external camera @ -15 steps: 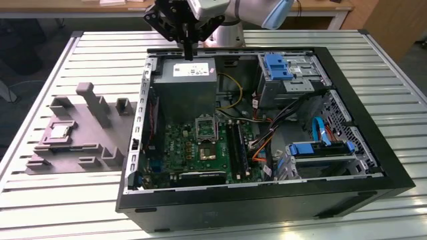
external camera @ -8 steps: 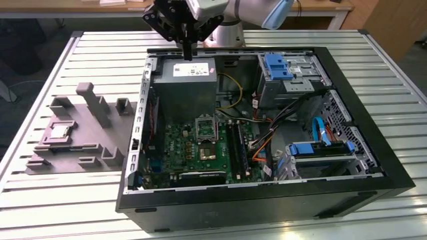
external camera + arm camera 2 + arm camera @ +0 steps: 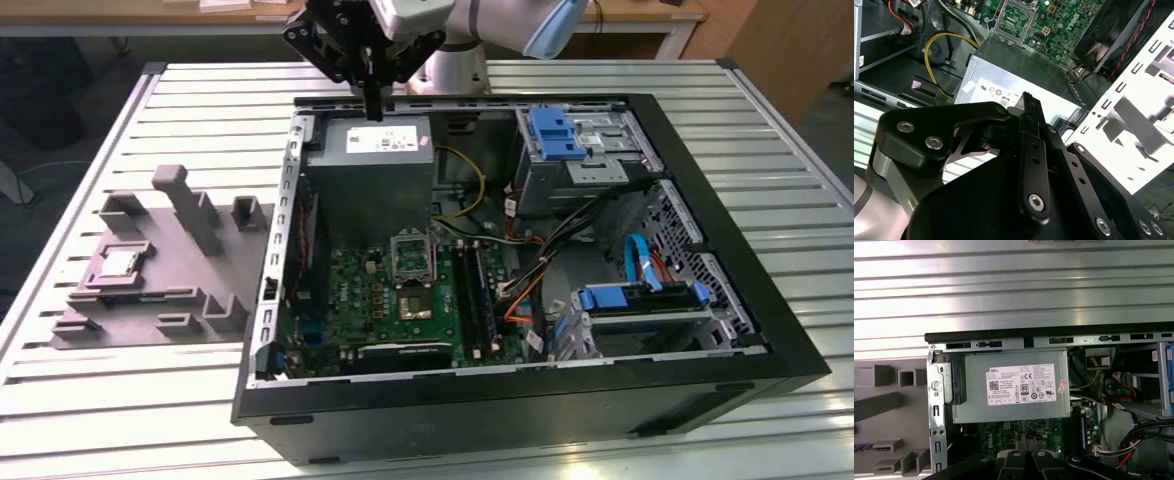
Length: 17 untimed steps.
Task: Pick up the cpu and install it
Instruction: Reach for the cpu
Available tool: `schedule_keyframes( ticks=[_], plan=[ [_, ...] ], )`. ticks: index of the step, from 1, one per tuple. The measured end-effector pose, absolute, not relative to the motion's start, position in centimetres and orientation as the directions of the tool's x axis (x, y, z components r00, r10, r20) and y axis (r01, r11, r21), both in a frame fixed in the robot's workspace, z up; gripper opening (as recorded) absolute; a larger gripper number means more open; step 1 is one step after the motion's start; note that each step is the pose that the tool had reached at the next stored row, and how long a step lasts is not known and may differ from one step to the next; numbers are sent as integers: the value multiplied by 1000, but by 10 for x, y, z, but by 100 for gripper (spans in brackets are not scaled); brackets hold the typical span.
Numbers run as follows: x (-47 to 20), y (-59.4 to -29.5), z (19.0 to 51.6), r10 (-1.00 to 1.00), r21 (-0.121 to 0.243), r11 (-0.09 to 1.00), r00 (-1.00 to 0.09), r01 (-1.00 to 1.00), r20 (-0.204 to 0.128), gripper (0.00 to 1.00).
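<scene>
One cpu, one pincer, well apart. The pincer hangs above the far rim of the computer case, over the grey power supply box. Its fingers are clenched together with nothing between them. The cpu lies flat in a recess of the grey fixture tray, which rests on the slatted surface to the exterior view's left of the case. The socket frame sits on the motherboard inside the case, just beside the box. Judgement: the step in hand is the reach for the pickup, and the task has barely begun. To do it well, spread the fingers before descending and square them to two opposite edges of the chip. Come straight down, clear of the tall tray posts near the recess. The chip looks thin and flat, so grip it lightly and level by the rim; a skewed grip would likely tilt it.
</scene>
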<state>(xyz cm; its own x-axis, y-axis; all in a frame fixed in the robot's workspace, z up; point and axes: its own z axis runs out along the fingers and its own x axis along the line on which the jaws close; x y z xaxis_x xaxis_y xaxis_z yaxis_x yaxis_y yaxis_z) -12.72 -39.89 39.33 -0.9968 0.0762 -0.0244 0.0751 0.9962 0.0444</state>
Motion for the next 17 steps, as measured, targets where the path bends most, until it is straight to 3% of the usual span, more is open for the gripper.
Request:
schedule_keyframes(
  ticks=[17],
  plan=[
    [-134,-399,393,76,44,996,-997,75,-24,11]
  ],
)
